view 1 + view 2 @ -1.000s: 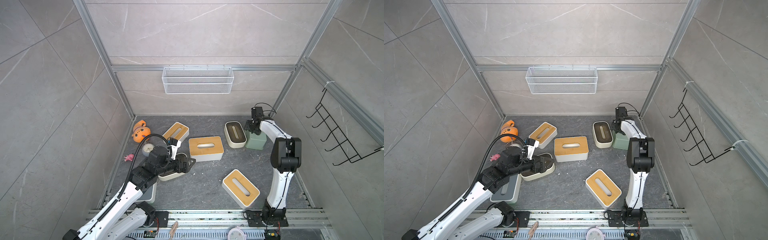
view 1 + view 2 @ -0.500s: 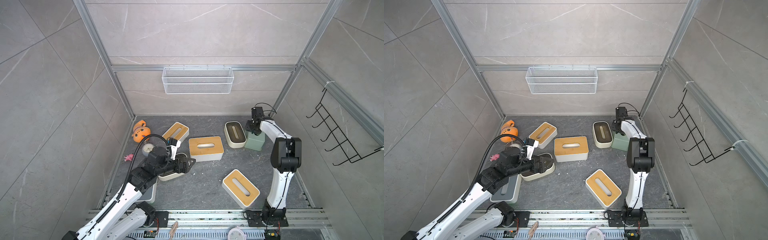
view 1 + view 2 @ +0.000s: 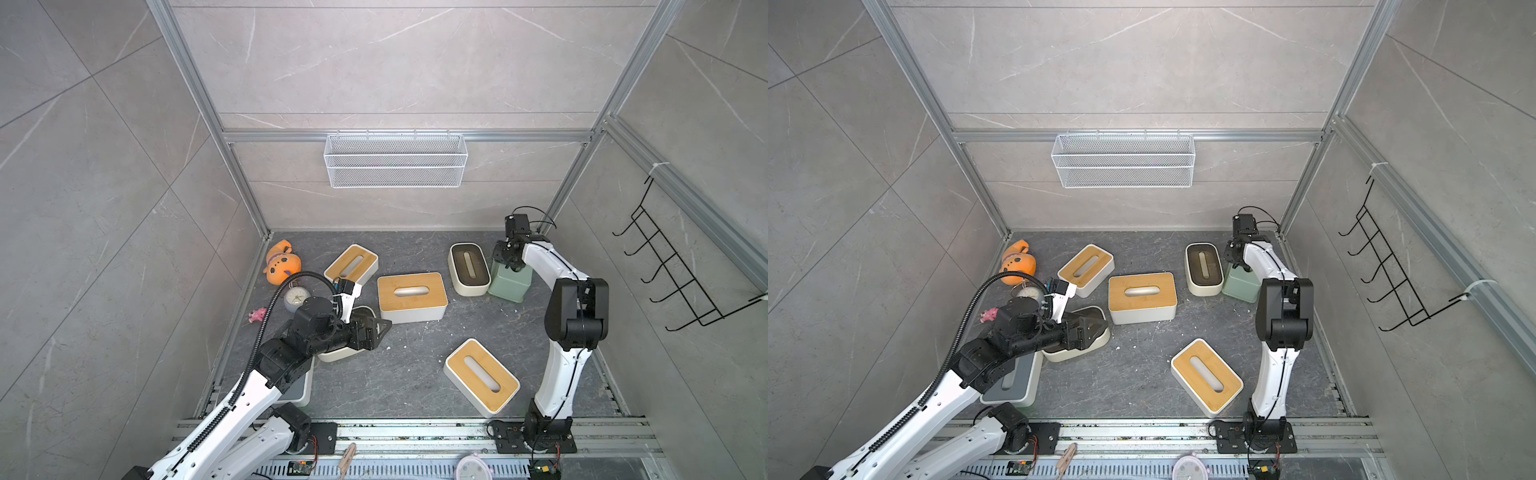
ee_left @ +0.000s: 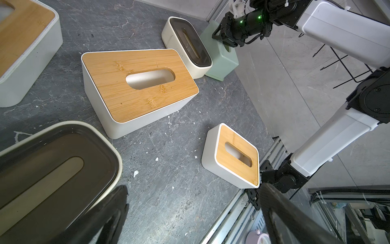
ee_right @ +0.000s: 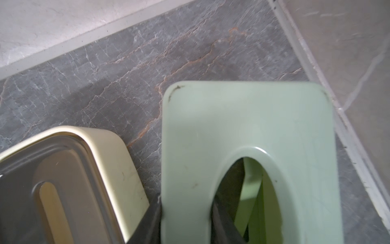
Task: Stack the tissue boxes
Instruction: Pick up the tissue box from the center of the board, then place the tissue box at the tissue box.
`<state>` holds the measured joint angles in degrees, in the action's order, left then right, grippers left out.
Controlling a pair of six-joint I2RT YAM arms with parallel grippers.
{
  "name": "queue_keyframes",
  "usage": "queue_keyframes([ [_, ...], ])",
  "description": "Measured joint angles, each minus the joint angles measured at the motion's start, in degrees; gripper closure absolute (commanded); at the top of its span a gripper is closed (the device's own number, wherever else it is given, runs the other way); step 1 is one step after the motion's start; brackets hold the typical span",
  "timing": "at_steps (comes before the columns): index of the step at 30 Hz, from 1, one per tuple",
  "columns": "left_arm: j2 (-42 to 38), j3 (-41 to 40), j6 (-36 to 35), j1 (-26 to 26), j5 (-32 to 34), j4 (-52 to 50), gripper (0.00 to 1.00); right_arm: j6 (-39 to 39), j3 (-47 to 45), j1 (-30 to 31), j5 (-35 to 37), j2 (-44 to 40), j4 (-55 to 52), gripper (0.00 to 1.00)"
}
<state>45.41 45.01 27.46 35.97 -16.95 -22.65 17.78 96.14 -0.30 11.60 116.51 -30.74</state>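
A pale green tissue box (image 3: 513, 286) stands in the back right corner. My right gripper (image 5: 185, 211) is shut on its top: one finger is outside the side wall and the other is through the slot. A cream box with a brown lid (image 3: 468, 268) lies right beside it. My left gripper (image 3: 376, 328) hangs open over the end of a second cream and brown box (image 4: 52, 158), holding nothing. Three bamboo-lidded white boxes lie apart: one mid-floor (image 3: 411, 291), one further back (image 3: 351, 264), one near the front (image 3: 482, 376). A grey-lidded box (image 3: 297, 390) is partly hidden under my left arm.
An orange plush (image 3: 282, 264), a small clock (image 3: 296, 297) and a pink toy (image 3: 257, 314) sit along the left wall. A white wire basket (image 3: 395, 160) hangs on the back wall. A black hook rack (image 3: 681, 282) is on the right wall.
The right gripper's jaws have closed onto the green box's top. Both arms have stayed almost where they were.
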Motion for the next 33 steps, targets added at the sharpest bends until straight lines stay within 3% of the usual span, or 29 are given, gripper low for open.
queue_keyframes([
  [14,-1.27,-0.61,0.0,0.33,1.88,0.09,0.0,0.85,-4.35,0.98,-1.29,-19.43,1.27,0.71],
  [21,-1.09,-0.72,-0.02,0.44,2.23,0.15,0.0,-0.2,-9.44,8.52,-5.22,-28.96,2.75,0.7],
  [33,-5.6,-2.67,-0.02,0.55,4.85,2.05,0.0,-9.2,-19.61,20.17,-12.63,-44.52,4.79,0.71],
])
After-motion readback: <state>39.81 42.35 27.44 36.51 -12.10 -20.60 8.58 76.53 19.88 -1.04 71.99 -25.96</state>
